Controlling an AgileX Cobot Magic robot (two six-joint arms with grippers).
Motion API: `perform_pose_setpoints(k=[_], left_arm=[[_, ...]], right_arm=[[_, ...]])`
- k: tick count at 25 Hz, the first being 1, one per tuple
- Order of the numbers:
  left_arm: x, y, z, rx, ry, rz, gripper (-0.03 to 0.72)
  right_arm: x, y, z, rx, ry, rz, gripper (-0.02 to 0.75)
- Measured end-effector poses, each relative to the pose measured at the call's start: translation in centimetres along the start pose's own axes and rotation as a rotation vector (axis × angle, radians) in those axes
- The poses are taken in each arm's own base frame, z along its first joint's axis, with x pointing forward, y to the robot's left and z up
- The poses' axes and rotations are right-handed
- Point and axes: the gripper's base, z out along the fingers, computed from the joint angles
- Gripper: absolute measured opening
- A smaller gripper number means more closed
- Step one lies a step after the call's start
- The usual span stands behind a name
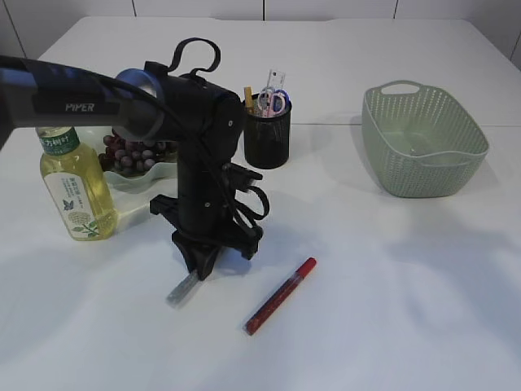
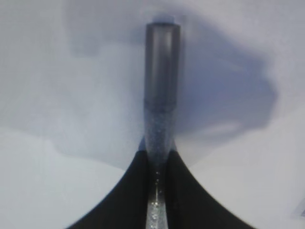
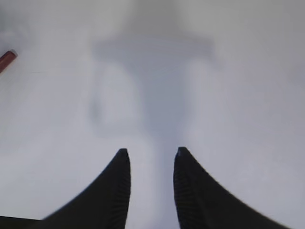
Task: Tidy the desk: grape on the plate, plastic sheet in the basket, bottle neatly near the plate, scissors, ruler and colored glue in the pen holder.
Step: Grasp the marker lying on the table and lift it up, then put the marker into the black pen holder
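**Listener:** What is in front of you, biggest things first?

**Operator:** I see a white table [image 1: 391, 277] filling the exterior view. On its left side my left arm [image 1: 199, 147], black and bulky, reaches down to the tabletop. At the right rear sits a pale green basket [image 1: 423, 142] with a woven pattern; I cannot make out any plastic sheet in it.

**Listener:** And the smaller things?

**Operator:** At far left a bottle [image 1: 77, 183] of yellowish drink stands upright, just beside a plate [image 1: 138, 177] that holds a bunch of dark grapes [image 1: 130, 153]. Behind the arm stands a black mesh pen holder [image 1: 267, 130]; scissors [image 1: 274, 99] with pale handles and a clear ruler [image 1: 277, 81] stick up out of it.

**Listener:** Where is the colored glue?

**Operator:** A red glue pen [image 1: 282, 295] lies on the table in front of the arm, angled from lower left to upper right, touched by nothing. A silver glitter glue pen [image 2: 161, 95] is held in my left gripper [image 1: 198, 265].

**Listener:** What are the grippers doing?

**Operator:** In the left wrist view, the left gripper's fingers pinch the silver pen around its middle, one end pointing away over the table. The right gripper [image 3: 151, 157] hovers above bare table, its fingers spread with a gap between them, holding nothing.
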Motion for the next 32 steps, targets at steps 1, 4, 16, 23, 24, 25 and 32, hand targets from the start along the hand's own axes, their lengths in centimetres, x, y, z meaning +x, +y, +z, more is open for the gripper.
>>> perform_pose_setpoints(k=[1,4,16,23,24,25,32], left_arm=[[0.0,0.0,-0.1,-0.002,-0.002,0.029,0.05],[0.1,0.1,-1.3,-0.004,-0.029,0.064,0.05],[5.4,1.2,-8.4,0.047,-0.322,0.055,0.05],[8.8,1.6,-9.1,0.13,-0.78,0.045,0.05],[8.9,1.6,-9.0,0.138,-0.824,0.043,0.05],[8.8,1.6,-9.1,0.147,-0.873,0.043,0.05],[7.3,1.3,-11.2,0.204,-1.213,0.038,0.05]], right_arm=[[0.0,0.0,0.0,0.0,0.0,0.0,0.26],[0.0,0.0,0.0,0.0,0.0,0.0,0.26],[0.0,0.0,0.0,0.0,0.0,0.0,0.26],[0.0,0.0,0.0,0.0,0.0,0.0,0.26],[0.0,0.0,0.0,0.0,0.0,0.0,0.26],[0.0,0.0,0.0,0.0,0.0,0.0,0.26],[0.0,0.0,0.0,0.0,0.0,0.0,0.26]])
